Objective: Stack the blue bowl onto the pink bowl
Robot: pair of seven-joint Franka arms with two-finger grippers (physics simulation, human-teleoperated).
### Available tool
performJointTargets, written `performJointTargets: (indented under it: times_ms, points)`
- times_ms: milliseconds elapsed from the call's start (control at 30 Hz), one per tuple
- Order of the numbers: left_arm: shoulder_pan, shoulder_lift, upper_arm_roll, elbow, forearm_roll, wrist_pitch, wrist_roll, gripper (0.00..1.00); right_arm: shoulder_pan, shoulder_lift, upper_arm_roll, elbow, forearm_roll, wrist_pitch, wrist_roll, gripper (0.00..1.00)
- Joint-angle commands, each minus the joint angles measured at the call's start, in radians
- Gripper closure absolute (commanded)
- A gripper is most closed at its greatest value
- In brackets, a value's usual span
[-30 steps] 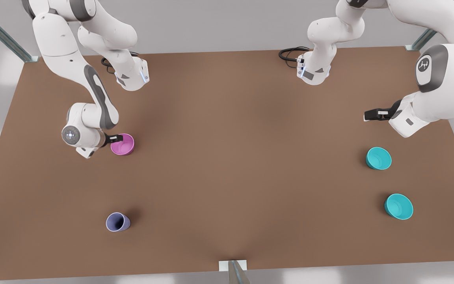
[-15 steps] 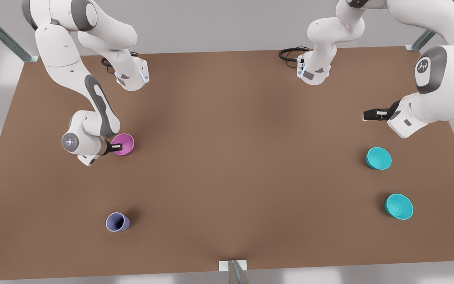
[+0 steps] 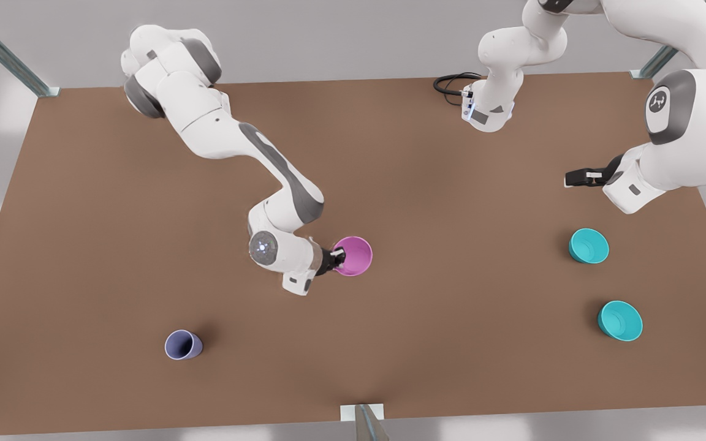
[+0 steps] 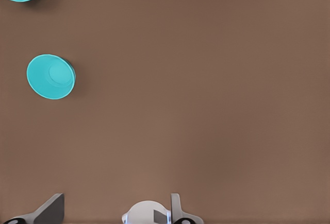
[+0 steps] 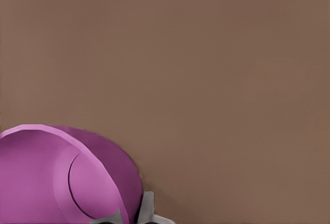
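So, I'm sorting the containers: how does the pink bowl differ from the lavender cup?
The pink bowl is wider and orchid pink; the lavender cup is narrower and blue-violet. The bowl is gripped at its rim by the right gripper near the table's middle; the cup stands free. Both are plain and tapered.

1. The pink bowl [image 3: 353,255] is small, round and plain with tapered sides, its mouth up. It sits near the table's middle with the right gripper [image 3: 338,257] clamped on its rim.
2. The blue bowl [image 3: 589,245] is turquoise, the same shape, upright on the table at the front view's right, well apart from the pink bowl. A second one like it [image 3: 620,320] stands near it.
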Motion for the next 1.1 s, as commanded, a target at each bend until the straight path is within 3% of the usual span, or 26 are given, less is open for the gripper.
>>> performJointTargets:
  times_ms: [0,100,267,300,333,367,467,533,600,667,700,800,900,967,1067]
  points:
    - [0.000,-0.001,0.000,0.000,-0.001,0.001,0.001,0.00,0.054,0.094,-0.007,0.111,-0.104,-0.004,0.939,0.79]
    - [0.000,-0.001,0.000,0.000,-0.001,0.001,0.001,0.00,0.123,0.183,-0.070,0.181,-0.136,0.004,0.942,0.79]
    - [0.002,0.028,0.004,0.002,0.005,0.041,-0.004,0.00,0.127,0.212,-0.081,0.181,-0.139,0.016,0.939,0.79]
    - [0.014,0.028,0.004,0.004,0.007,0.044,-0.004,0.00,0.127,0.211,-0.081,0.180,-0.138,0.014,0.939,0.35]
    - [0.049,0.036,0.010,0.005,0.007,0.067,-0.001,0.00,0.127,0.211,-0.081,0.180,-0.136,0.014,0.941,0.00]
    - [0.063,0.048,0.013,0.004,0.007,0.109,0.004,0.00,0.127,0.209,-0.081,0.180,-0.136,0.014,0.941,0.00]
    - [0.043,0.181,0.190,-0.013,-0.022,0.304,0.278,0.00,0.114,0.176,-0.080,0.181,-0.124,-0.018,0.941,0.00]
    - [0.097,0.257,0.231,-0.016,-0.062,0.412,0.418,0.00,0.015,0.131,-0.032,0.180,-0.121,-0.193,0.904,0.00]
    - [0.117,0.333,0.296,-0.033,-0.123,0.481,0.478,0.00,-0.169,0.114,0.086,0.154,-0.119,-0.372,0.827,0.00]
    - [0.131,0.361,0.335,-0.098,-0.142,0.600,0.557,0.00,-0.206,0.111,0.077,0.152,-0.226,-0.532,0.740,0.00]
    - [0.151,0.395,0.337,-0.098,-0.194,0.604,0.575,0.00,-0.306,0.093,0.077,0.160,-0.364,-0.642,0.500,0.00]
    - [0.151,0.409,0.351,-0.173,-0.208,0.663,0.645,0.00,-0.420,-0.168,0.082,0.184,-0.666,-0.868,-0.076,0.00]
    - [0.157,0.439,0.362,-0.233,-0.208,0.729,0.685,0.00,-0.424,-0.429,0.078,0.186,-0.659,-0.943,-0.109,0.00]
    - [0.155,0.439,0.378,-0.263,-0.209,0.731,0.729,0.00,-0.426,-0.643,0.040,0.041,-0.581,-0.957,-0.080,0.00]
    - [0.157,0.461,0.400,-0.277,-0.211,0.754,0.730,0.00,-0.436,-0.749,-0.020,-0.115,-0.501,-0.872,-0.035,0.00]
